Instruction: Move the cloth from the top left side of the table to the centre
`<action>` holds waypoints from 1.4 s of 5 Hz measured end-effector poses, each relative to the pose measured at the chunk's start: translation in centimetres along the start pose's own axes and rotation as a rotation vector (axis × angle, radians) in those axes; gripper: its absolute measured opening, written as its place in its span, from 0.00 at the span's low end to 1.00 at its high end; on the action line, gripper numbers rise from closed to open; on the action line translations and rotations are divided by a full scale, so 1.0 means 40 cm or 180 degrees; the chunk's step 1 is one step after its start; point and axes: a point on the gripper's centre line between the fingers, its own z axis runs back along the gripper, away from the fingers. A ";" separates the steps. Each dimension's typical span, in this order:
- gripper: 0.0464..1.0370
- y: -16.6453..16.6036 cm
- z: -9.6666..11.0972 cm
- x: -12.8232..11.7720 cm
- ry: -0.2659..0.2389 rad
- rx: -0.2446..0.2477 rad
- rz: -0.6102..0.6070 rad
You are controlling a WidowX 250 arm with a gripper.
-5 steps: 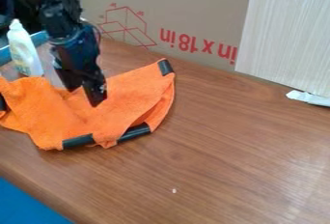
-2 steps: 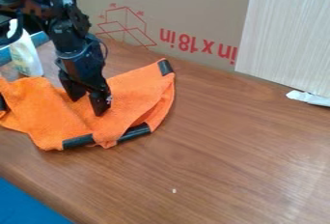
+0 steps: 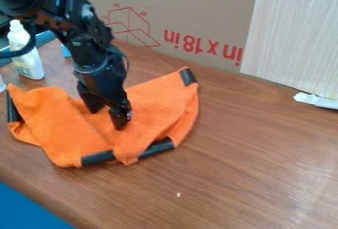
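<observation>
Cloth [image 3: 155, 108] beneath claw [image 3: 107, 118] (rather rumpled)

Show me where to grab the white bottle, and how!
I'd pinch the white bottle by its shoulders, just below the cap, coming down from above. It stands upright and gets slimmer up there, so fingers could probably fit on both sides.

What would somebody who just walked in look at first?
Probably the big, bright orange cloth with black patches on its edge, lying on the left part of the brown table. Next might come the black robot arm, coming in from the upper left with its pincer down at the cloth. Behind the table stands a cardboard sheet with red printing.
</observation>
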 end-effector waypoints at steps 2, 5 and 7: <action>0.96 -0.122 -0.002 0.037 -0.0083 -0.0068 -0.0238; 0.96 -0.212 -0.030 0.153 -0.0215 -0.0054 -0.0360; 0.96 -0.201 -0.035 0.172 -0.0235 -0.0059 -0.0393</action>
